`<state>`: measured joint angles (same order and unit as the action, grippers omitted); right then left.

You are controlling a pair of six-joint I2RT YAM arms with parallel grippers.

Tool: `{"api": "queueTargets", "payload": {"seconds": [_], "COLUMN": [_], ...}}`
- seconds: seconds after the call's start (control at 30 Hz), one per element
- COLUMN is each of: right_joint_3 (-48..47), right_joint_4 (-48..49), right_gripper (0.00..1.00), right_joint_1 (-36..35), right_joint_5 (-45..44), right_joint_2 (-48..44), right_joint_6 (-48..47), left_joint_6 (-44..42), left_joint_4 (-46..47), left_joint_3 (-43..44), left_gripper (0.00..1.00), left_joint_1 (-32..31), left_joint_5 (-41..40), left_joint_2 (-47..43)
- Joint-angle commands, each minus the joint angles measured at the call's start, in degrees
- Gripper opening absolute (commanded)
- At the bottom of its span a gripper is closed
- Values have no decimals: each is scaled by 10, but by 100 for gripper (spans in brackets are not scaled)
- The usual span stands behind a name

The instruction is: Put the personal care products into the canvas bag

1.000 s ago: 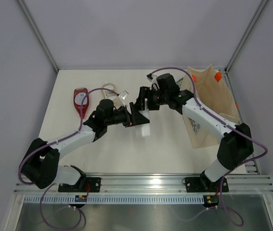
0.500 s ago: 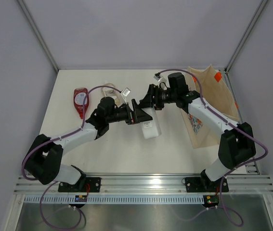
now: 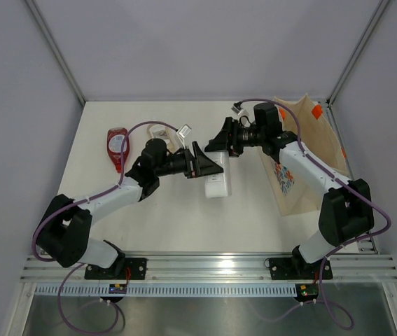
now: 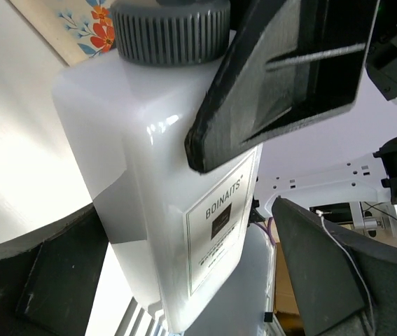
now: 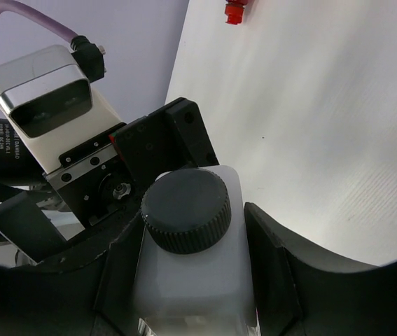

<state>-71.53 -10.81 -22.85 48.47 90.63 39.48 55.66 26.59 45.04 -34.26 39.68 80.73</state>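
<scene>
Over counter [image 3: 149, 217] middle, pinching white bottle [image 3: 217, 185] below cap [image 5: 185, 208] with right end effector [image 3: 222, 144]; flanking bottle with spread left end effector [image 3: 210, 166].

- In the top view, the upper end of the white bottle [image 3: 217, 185] is covered by the left gripper [image 3: 209, 168] and the right gripper [image 3: 220, 145].
- In the left wrist view, the small print on the label [image 4: 219, 224] cannot be read.
- There, the grey cap [image 4: 170, 31] is cut off at the top edge.
- In the right wrist view, a red cap [image 5: 234, 12] is cut off at the top edge.
- The canvas bag [image 3: 317, 140] is partly hidden by the right arm [image 3: 303, 168].
</scene>
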Motion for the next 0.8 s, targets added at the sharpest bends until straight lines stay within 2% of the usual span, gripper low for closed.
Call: {"api": "queueTargets", "payload": {"seconds": [0.0, 0.23, 0.77], "right_joint_3": [-19, -44, -87], "right_joint_4": [69, 73, 78], "right_gripper": [0, 0, 0], "right_joint_1": [14, 36, 65], "right_joint_5": [55, 77, 102], "right_joint_2": [-34, -38, -35], "right_joint_6": [64, 87, 121], "left_joint_6": [-34, -86, -93], "left_joint_4": [-13, -103, -124], "left_joint_3": [41, 73, 73], "left_gripper": [99, 99, 99], "left_joint_1": [-8, -8, -8], "left_joint_5": [31, 30, 42], "left_joint_2": [-33, -58, -67]}}
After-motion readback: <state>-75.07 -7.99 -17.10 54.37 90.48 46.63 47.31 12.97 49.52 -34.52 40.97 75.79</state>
